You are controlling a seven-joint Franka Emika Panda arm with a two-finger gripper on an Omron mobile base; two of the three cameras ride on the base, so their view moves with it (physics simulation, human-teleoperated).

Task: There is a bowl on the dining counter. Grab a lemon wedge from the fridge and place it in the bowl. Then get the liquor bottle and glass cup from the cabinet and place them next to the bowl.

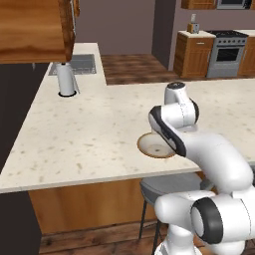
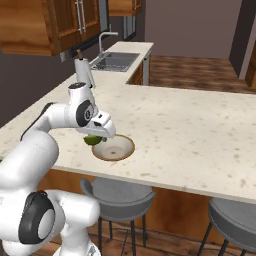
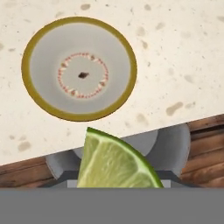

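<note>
Bowl (image 2: 113,147) sits near the front edge of the counter (image 1: 99,129), and that's my landmark for everything else. From the right base camera the gripper (image 2: 95,139) hangs just beside the bowl's left rim, on the arm's side, not quite over the middle. Clamped in it is the lemon wedge (image 2: 91,140), a green-skinned slice with pale yellow-green flesh. The fingers themselves are hidden behind the wedge in the hand camera, so I'm going by the wedge sitting right at the claw, off the counter: closed on it.

From the hand camera the wedge (image 3: 116,164) pokes up at the bottom, and the bowl (image 3: 78,68) lies beyond it, apart from it. The bowl looks pale grey inside with a tan rim and a ring of small specks around a dark dot in the centre. The counter edge runs between wedge and bowl in that view, so the wedge reads as being out past the edge, over the grey stool (image 3: 168,151), though it's really over the counter beside the bowl.

In the left base camera the arm covers the right side of the bowl (image 1: 152,145).

Far back from the bowl, a white cylinder-shaped thing (image 1: 65,79) stands on the counter near the sink (image 2: 115,61). Wall cabinet (image 2: 55,25) hangs above and left of it. A second stool (image 2: 235,220) stands to the right of the bowl, under the counter overhang.
</note>
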